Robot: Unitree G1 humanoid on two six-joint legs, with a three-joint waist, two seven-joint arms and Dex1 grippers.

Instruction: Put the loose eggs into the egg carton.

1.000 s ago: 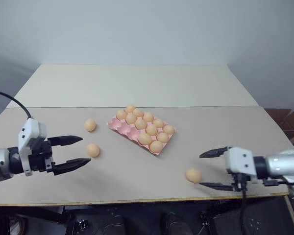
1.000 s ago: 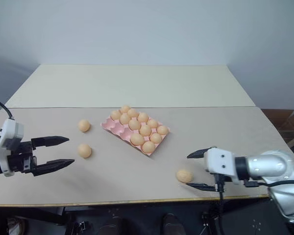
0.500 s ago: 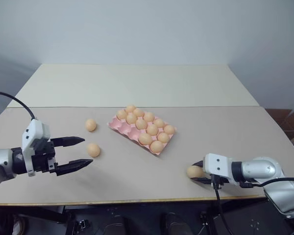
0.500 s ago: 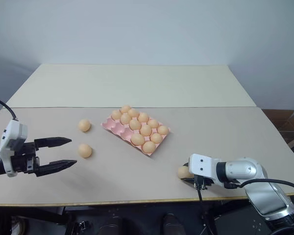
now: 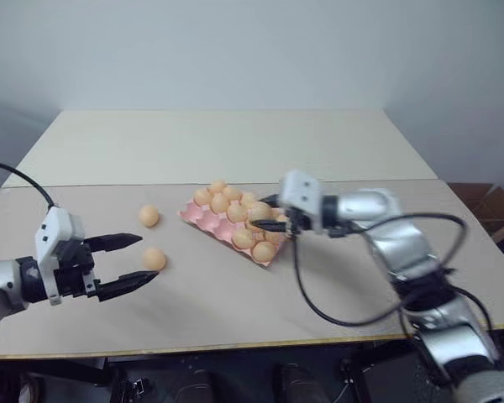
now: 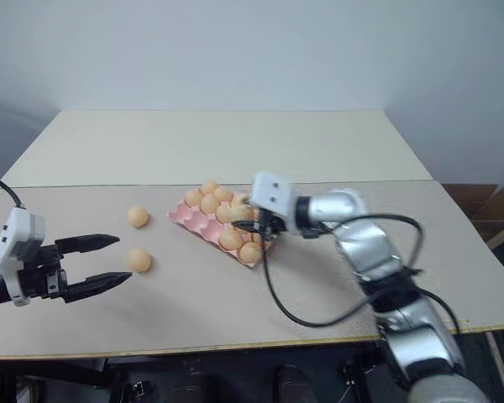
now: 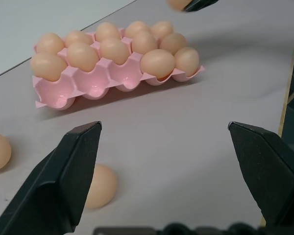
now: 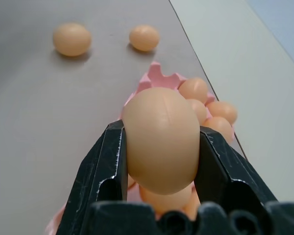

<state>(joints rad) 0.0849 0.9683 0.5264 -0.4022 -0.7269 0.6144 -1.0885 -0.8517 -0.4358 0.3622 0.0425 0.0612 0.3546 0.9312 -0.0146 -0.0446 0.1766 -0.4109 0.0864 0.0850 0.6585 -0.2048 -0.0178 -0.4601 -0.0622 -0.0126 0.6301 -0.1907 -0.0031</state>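
My right gripper (image 8: 161, 131) is shut on one tan egg (image 8: 160, 139) and holds it just above the pink egg carton's (image 5: 198, 216) right half. The carton holds several eggs, and three cups in its row nearest my left arm stand empty. Two loose eggs lie on the table left of the carton, one (image 5: 149, 217) farther back and one (image 5: 154, 258) nearer. My left gripper (image 6: 122, 258) hovers open just left of the nearer egg (image 7: 100, 186), pointing toward the carton, with nothing between its fingers.
The grey table (image 5: 235, 311) ends in a front edge close below my arms. A paler table (image 5: 210, 143) adjoins it behind the carton. A black cable (image 5: 319, 311) loops down from my right wrist. A cardboard box (image 5: 491, 206) sits beyond the table's right side.
My right gripper shut on the egg at the table's front right, then lifted it and carried it left and away to above the carton. My left gripper stayed open in place.
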